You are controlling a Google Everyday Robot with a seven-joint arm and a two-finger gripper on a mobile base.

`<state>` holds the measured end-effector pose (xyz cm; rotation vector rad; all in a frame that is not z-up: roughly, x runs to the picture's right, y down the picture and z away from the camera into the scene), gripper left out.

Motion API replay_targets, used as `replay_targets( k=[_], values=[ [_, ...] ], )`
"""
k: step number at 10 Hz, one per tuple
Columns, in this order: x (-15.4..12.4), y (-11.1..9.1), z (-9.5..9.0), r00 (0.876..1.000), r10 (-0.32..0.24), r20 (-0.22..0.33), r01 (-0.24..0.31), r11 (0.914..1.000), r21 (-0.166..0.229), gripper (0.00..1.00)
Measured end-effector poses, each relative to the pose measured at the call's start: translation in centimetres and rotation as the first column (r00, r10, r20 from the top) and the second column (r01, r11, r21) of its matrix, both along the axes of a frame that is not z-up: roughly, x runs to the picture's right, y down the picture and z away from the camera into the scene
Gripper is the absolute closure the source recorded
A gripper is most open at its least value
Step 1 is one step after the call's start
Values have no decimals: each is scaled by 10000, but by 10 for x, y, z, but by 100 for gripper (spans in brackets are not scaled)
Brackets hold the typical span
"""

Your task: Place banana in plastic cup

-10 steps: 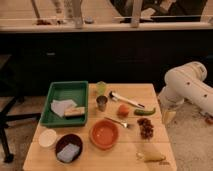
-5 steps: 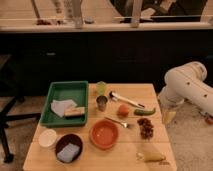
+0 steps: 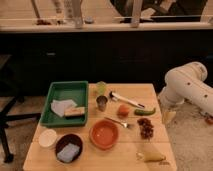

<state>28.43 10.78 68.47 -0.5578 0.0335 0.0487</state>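
The banana [image 3: 151,156] lies on the wooden table's [image 3: 130,150] front right corner, small and yellow. At the back middle of the table stands the plastic cup [image 3: 101,88], pale yellow-green and upright, just behind a grey metal cup [image 3: 102,103]. My gripper [image 3: 169,116] hangs beside the table's right edge under the white arm [image 3: 187,87]. It is open with nothing in it. It is well to the right of the cup and some way behind the banana.
A green tray [image 3: 66,90] with a cloth and a block is at the left. An orange bowl [image 3: 104,134], a dark bowl [image 3: 69,147] and a white bowl [image 3: 48,137] sit near the front. An orange fruit [image 3: 123,110], a green vegetable [image 3: 144,111], grapes [image 3: 145,127], a fork [image 3: 119,122] and a white-handled tool [image 3: 125,99] lie between cup and banana.
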Motion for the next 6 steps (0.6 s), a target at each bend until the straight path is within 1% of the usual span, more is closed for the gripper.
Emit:
replay_targets(
  k=[3, 6],
  values=[
    [5, 10, -5, 9995, 251, 190, -254, 9995, 163, 20],
    [10, 27, -7, 9980, 518, 370, -524, 9985, 140, 20]
  ],
)
